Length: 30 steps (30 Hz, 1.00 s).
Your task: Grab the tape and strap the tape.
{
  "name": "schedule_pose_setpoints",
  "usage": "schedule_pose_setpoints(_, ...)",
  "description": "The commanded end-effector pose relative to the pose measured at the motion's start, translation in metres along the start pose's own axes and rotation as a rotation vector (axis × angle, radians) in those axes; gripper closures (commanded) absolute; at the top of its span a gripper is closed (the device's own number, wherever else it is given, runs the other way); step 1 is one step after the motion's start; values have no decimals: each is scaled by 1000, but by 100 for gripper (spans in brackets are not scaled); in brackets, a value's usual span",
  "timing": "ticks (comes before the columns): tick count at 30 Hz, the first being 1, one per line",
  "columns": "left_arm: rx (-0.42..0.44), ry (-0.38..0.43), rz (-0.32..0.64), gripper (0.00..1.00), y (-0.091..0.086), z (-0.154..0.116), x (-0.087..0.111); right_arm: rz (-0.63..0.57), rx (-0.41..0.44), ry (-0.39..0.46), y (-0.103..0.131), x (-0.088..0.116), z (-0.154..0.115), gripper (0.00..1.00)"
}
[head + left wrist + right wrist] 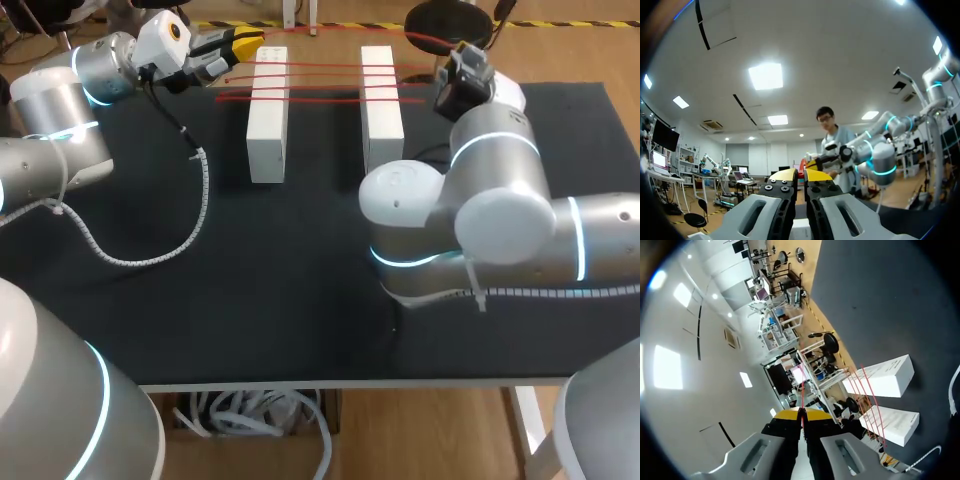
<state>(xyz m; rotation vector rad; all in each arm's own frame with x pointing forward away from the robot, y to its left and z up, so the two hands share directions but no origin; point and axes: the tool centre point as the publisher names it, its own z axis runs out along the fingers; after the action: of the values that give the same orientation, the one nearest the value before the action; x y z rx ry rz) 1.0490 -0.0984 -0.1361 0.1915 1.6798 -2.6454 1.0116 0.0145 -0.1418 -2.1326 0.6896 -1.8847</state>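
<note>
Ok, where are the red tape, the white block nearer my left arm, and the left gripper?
red tape (325, 82): head view, middle of one stretched strand.
left white block (268, 120): head view, its top face.
left gripper (250, 40): head view, between its yellow tips.

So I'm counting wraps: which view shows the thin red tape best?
Head view: the thin red tape spans both white rectangular blocks, every strand visible. Right wrist view shows it obliquely; left wrist view only a red scrap at the fingers.
</note>
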Motion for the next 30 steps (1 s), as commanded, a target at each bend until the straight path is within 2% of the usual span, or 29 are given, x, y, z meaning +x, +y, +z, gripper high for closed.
schedule_pose_setpoints(1, 0, 0, 0, 100, 0, 0, 0, -13, -8, 6, 0, 2, 3, 100)
schedule_pose_setpoints(4, 0, 0, 0, 100, 0, 0, 0, -72, -11, 35, 1, 4, 4, 100)
schedule_pose_setpoints(8, 0, 0, 0, 100, 0, 0, 0, -289, -22, 77, 6, 0, 2, 100)
schedule_pose_setpoints(10, 0, 0, 0, 100, 0, 0, 0, -367, 3, 118, 7, -2, 0, 100)
schedule_pose_setpoints(13, 0, 0, 0, 100, 0, 0, 0, -455, 40, 135, 6, -2, -3, 100)
schedule_pose_setpoints(15, 0, 0, 0, 100, 0, 0, 0, -486, 56, 150, 5, -3, -5, 100)
schedule_pose_setpoints(30, 0, 0, 0, 100, 0, 0, 0, -486, 56, 150, 5, -3, -5, 100)
